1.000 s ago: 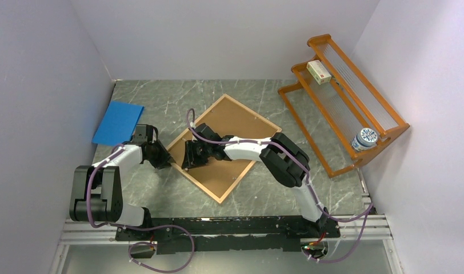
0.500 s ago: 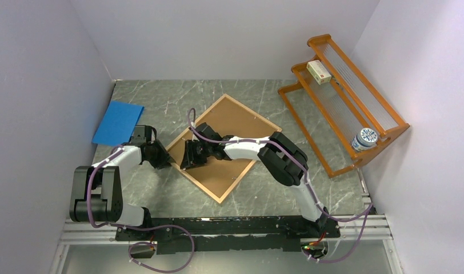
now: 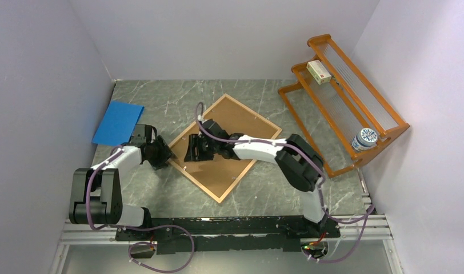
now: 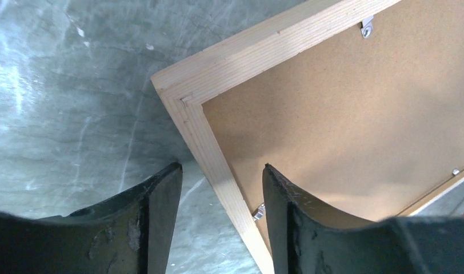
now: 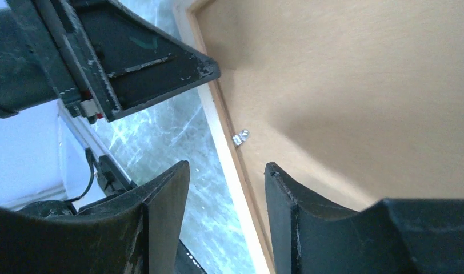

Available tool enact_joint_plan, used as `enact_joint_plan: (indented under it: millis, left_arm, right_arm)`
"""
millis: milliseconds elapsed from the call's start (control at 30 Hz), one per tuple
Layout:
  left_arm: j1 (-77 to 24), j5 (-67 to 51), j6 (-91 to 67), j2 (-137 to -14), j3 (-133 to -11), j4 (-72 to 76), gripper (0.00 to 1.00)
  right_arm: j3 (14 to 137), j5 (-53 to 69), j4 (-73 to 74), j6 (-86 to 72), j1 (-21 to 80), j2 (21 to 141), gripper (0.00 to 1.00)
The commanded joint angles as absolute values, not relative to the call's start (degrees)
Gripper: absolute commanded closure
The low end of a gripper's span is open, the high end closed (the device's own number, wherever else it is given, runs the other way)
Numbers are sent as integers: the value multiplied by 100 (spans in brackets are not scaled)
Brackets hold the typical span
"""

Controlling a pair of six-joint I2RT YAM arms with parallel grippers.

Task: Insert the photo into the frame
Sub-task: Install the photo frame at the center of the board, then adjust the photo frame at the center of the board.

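The frame (image 3: 253, 112) lies face down on the marble table, turned like a diamond, with a brown hardboard backing panel (image 3: 235, 123) filling it. The photo is hidden. My left gripper (image 3: 166, 154) is open at the frame's left corner. In the left wrist view its jaws (image 4: 221, 168) straddle the pale wooden border (image 4: 258, 51) with a gap on each side. My right gripper (image 3: 190, 153) is open a little farther along that edge. In the right wrist view its jaws (image 5: 227, 165) stand over the border (image 5: 221, 131), and a left finger (image 5: 138, 57) shows beyond it. Neither gripper grips anything.
A plain blue sheet (image 3: 118, 123) lies at the table's left edge by the wall. An orange slatted rack (image 3: 344, 108) stands at the right, holding a small box (image 3: 319, 72) and a blue-and-white cup (image 3: 365, 138). Small metal clips (image 4: 366, 27) hold the backing.
Both grippers have opened and let go of the frame's left edge. The right wrist has shifted slightly back and right over the backing. The frame has not visibly moved.
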State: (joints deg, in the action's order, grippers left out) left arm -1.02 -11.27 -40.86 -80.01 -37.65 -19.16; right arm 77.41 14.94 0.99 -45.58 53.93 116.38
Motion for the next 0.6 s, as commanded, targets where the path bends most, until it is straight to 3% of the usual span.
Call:
enact_joint_plan:
  millis: [0,133,300,567]
  left_arm:
    - [-118,-742,-4038,-7765,-3972,-1957,36]
    - [-114,-726,-4151,-7688,-3944,-1936,25]
    - [-115,-778,-4289,-7580,-3858,-1963,21]
    - [-119,-1029,-4392,-7555,-3704,-1976,19]
  right_arm:
    - [7517,234,708,-3929,4976,10582,43]
    - [7559,-496,1343,-3237,4234,10337,31]
    - [8119,-1341,2017,-2585,3203,10778,15]
    - [9187,-2010,2429,-2021,2250,11659,8]
